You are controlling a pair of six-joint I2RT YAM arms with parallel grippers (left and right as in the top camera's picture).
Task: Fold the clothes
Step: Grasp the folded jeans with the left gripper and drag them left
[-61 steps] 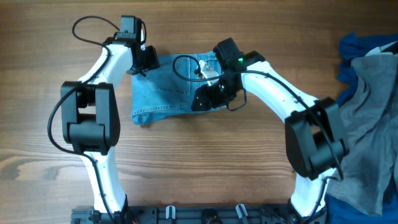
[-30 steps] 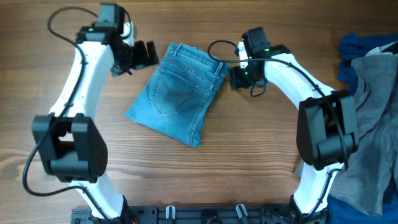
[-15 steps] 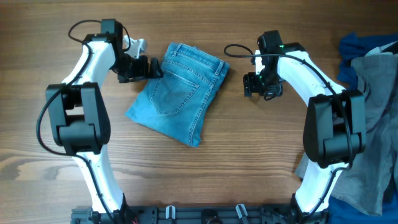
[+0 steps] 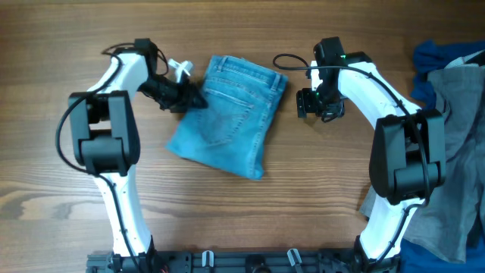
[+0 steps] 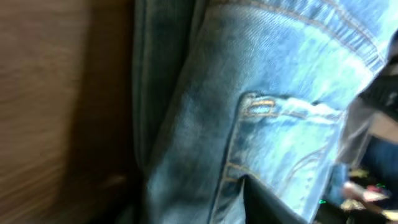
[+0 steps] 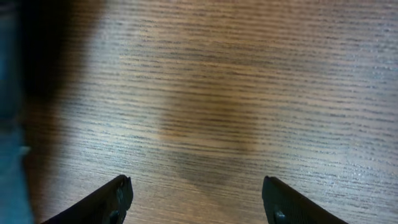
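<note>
One pair of light blue denim jeans [image 4: 226, 114], folded into a thick rectangle, stitched back pocket [image 4: 221, 121] uppermost; lies on the brown wooden tabletop [image 4: 250, 220], far centre, slightly tilted. Left tool [image 4: 186, 97]: at the jeans' left edge, against the denim. Its wrist view is filled with blurred denim and pocket stitching, and whether the jaws are closed on the cloth cannot be told. Right tool [image 4: 318, 106]: just right of the jeans, apart from them, over bare wood, fingers [image 6: 118, 196] spread wide, holding nothing. Grey garment [image 4: 455, 129] and dark blue garment [image 4: 436, 57]: heaped at the right edge, well apart from both tools.
</note>
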